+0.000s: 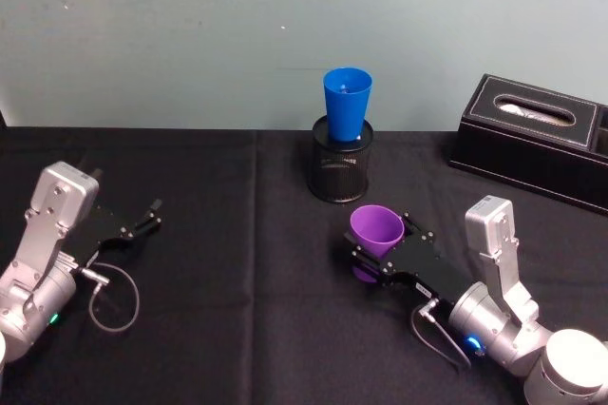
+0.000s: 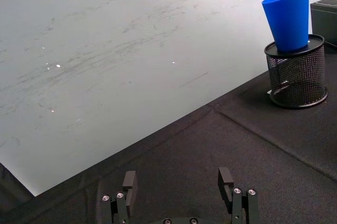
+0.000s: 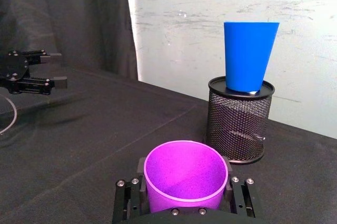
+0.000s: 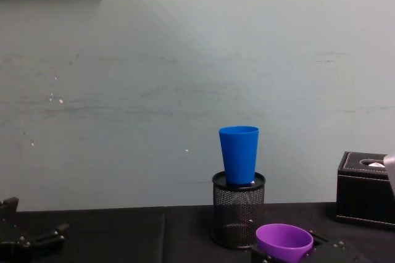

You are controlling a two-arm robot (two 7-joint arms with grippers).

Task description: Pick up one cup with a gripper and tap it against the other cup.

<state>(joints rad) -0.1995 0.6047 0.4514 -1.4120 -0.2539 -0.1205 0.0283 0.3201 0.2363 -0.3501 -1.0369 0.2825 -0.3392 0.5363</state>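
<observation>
My right gripper (image 1: 388,249) is closing on the purple cup (image 1: 376,228), one finger on each side of it. The cup leans, its open mouth facing up and toward the front. It sits low over the black cloth, in front of and apart from the blue cup (image 1: 347,101). The blue cup stands upright on top of a black wire-mesh pen holder (image 1: 340,169), near the back edge of the table (image 3: 249,56). My left gripper (image 1: 150,216) rests far to the left, open, with nothing between its fingers (image 2: 129,181).
A black tissue box (image 1: 532,139) stands at the back right. A loop of cable (image 1: 114,302) lies beside the left arm. Black cloth covers the table, and a pale wall rises right behind it.
</observation>
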